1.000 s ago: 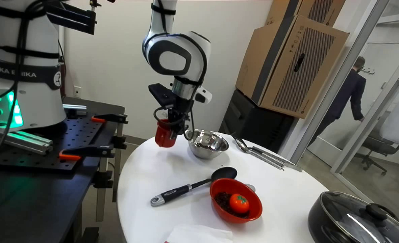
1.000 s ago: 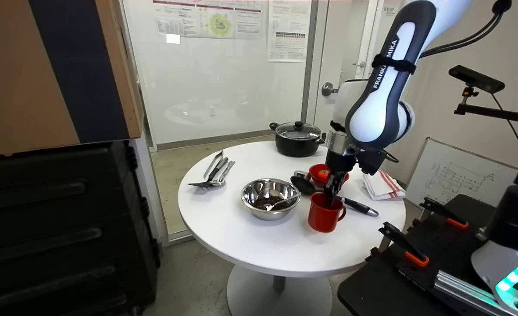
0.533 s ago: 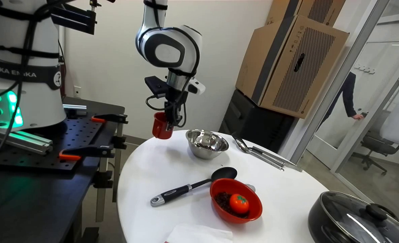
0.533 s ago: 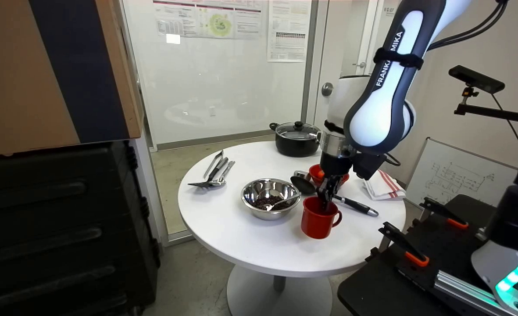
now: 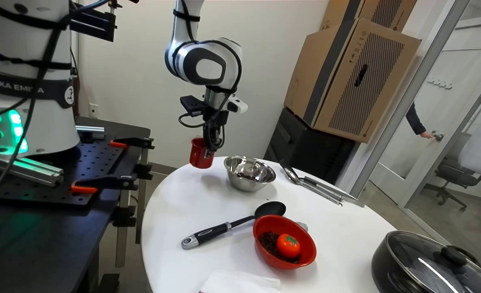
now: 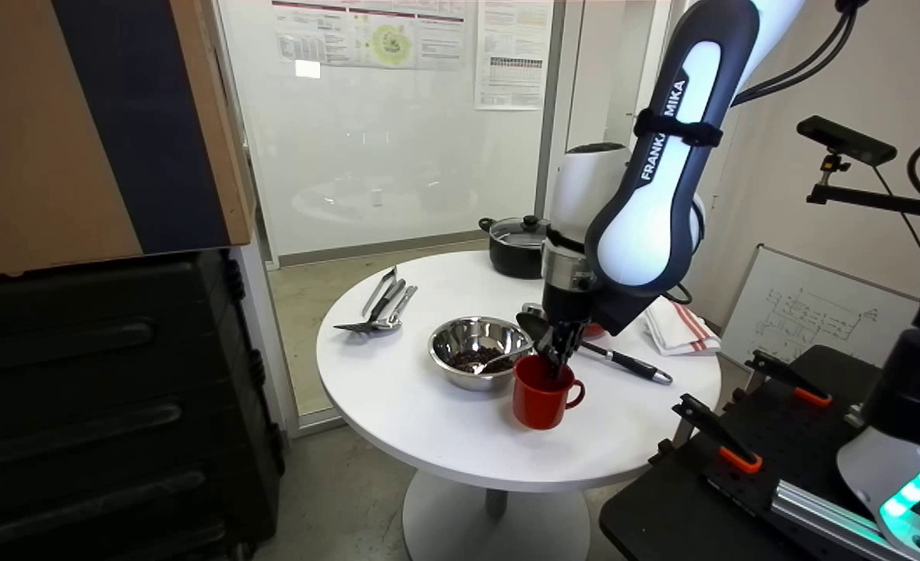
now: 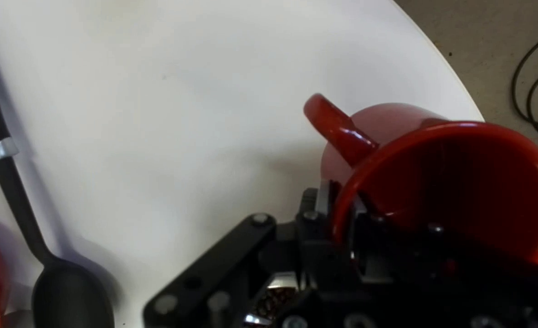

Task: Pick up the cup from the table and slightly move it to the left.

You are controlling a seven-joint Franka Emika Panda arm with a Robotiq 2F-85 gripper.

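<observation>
- Nearest, in an exterior view, hangs the cup (image 6: pixel 536 407), glossy red, a smooth short cylinder with a looped handle; it is clear of the table (image 6: pixel 428 432), above its near part, just right of the steel bowl (image 6: pixel 471 381).
- Its long axis stands close to upright, mouth facing up; the handle points right, away from the steel bowl.
- The black, jointed gripper (image 7: pixel 341 214) grasps the cup by its wall, one finger inside the mouth and one outside, as the wrist view shows.
- Under them spreads the table, round, smooth and white, on a pale pedestal (image 6: pixel 444 522).
- Left of the cup and a little farther, the steel bowl is mirror-bright and rounded, with small dark grains (image 6: pixel 460 360) in it.
- Beyond lies the serving spoon (image 6: pixel 640 366), black, its slim handle running right.
- Farther sits the wide, flaring red bowl (image 5: pixel 279 263), holding a shiny round tomato (image 5: pixel 288 245).
- To the right, the folded cloth (image 6: pixel 668 327) is white with red stripes.
- Far left, slender metal tools (image 6: pixel 385 302) lie bunched.
- Farthest, the pot (image 6: pixel 510 261) is black under a glass lid (image 6: pixel 512 226).
</observation>
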